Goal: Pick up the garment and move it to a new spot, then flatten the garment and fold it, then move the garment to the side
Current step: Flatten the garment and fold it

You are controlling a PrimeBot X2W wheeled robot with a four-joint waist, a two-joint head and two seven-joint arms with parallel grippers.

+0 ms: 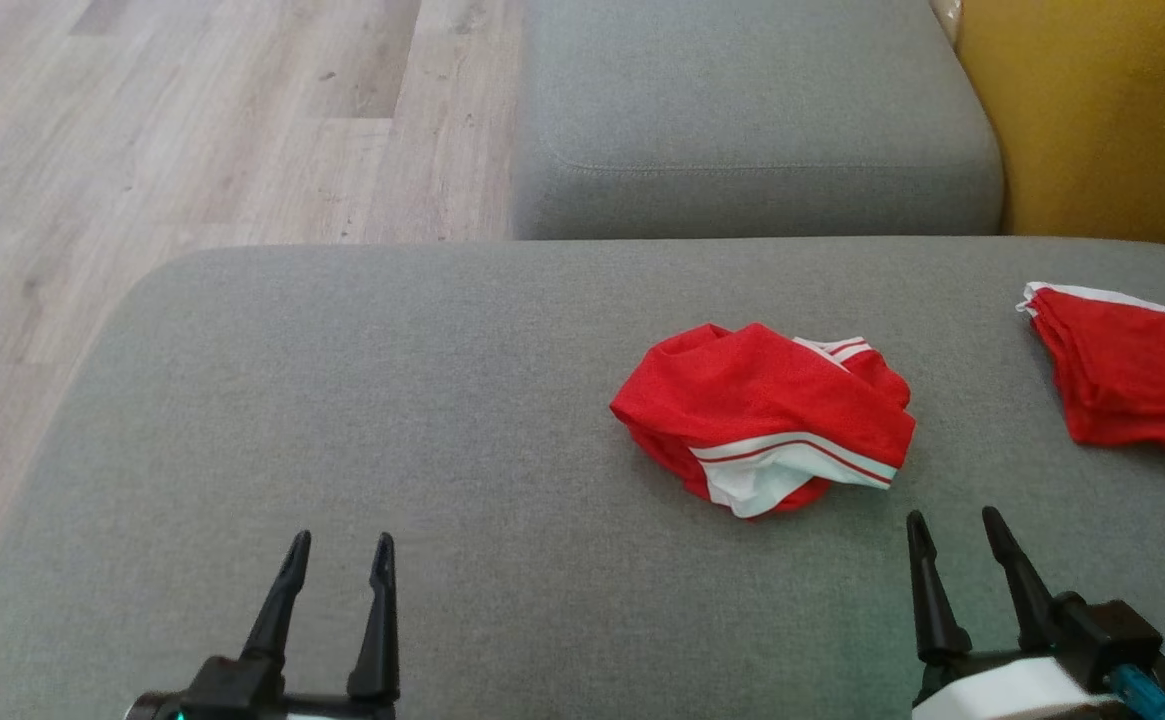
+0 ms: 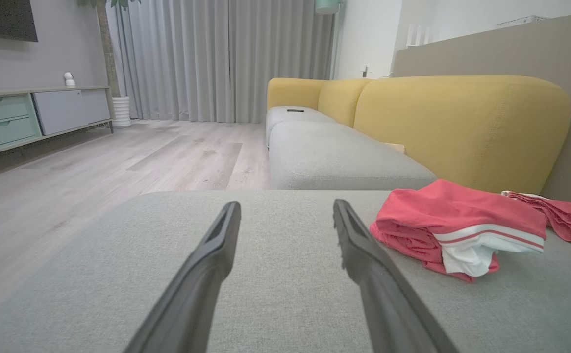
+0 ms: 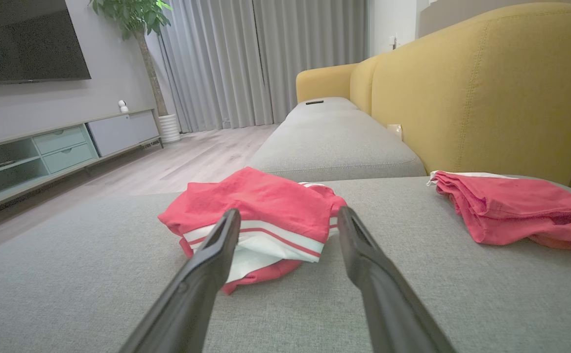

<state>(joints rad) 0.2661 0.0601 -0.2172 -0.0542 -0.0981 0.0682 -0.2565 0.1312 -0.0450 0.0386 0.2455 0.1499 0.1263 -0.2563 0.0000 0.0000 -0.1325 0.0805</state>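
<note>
Floor: pale wood-look plank floor (image 1: 192, 130), running to full-length grey pleated curtains (image 2: 226, 59) on the far wall. Seating: a sofa with a mustard-yellow padded backrest (image 1: 1092, 120) along the robot's right side. Its near seat is a broad grey woven-fabric cushion (image 1: 342, 400) with rounded corners. A second grey seat cushion (image 1: 752, 110) lies beyond the far edge of the first. Across the floor stands a low cabinet with pale green drawers and a grey door (image 2: 30, 115), below a dark wall-mounted television screen (image 3: 20, 39). A leafy green plant (image 3: 138, 19) stands in a white ribbed pot beside the curtains. Task item: a crumpled red mesh garment with white and red striped trim (image 1: 752, 400) lies on the near cushion, right of its middle and clear of every edge. It is bunched into a rounded heap, with a white panel turned out on its near side. A second red cloth item with a white edge (image 1: 1132, 370) lies flatter at the cushion's right edge, by the backrest, apart from the first. The right gripper (image 1: 952, 514) has its fingers spread and empty, near the near-right side of the heap and not touching it. The left gripper (image 1: 342, 540) is likewise spread and empty over the near-left part of the cushion, well apart from the garment.
</note>
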